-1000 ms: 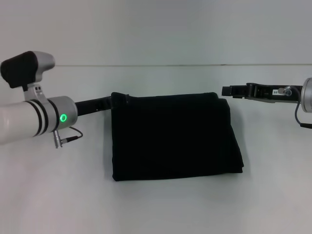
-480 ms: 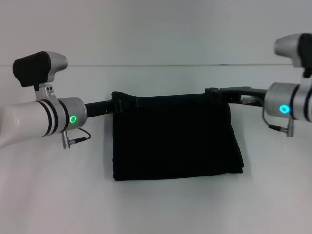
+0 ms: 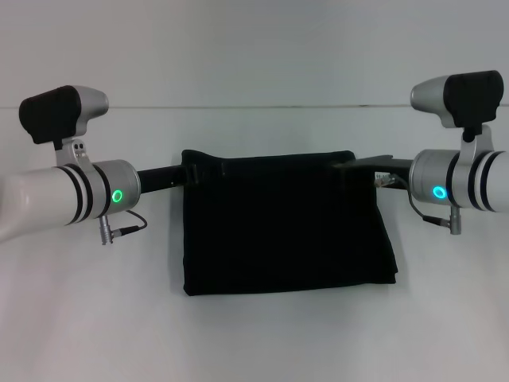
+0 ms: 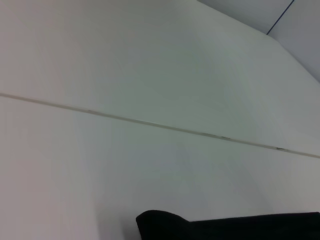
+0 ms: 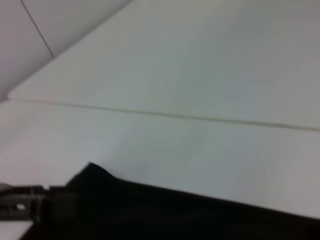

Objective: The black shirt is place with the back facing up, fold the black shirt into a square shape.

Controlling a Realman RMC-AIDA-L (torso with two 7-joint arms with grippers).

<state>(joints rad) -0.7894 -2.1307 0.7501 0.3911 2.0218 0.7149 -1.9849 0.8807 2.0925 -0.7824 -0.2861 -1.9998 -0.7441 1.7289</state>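
Note:
The black shirt (image 3: 286, 227) lies folded into a wide rectangle in the middle of the white table (image 3: 254, 334). My left gripper (image 3: 189, 171) is at the shirt's far left corner, shut on the fabric, which puckers up there. My right gripper (image 3: 343, 167) reaches over the far right corner, and its black tip merges with the cloth. In the left wrist view only the shirt's far edge (image 4: 225, 227) shows. The right wrist view shows the shirt (image 5: 150, 212) with its raised corner beside the right gripper.
White table surface surrounds the shirt on all sides. A seam line (image 3: 254, 107) runs across the white table. Both forearms (image 3: 71, 195) (image 3: 461, 179) hover at the sides.
The right arm has swung in from the right, and its gripper now sits over the shirt's far right corner. The left arm shifted slightly sideways and stayed at the left corner.

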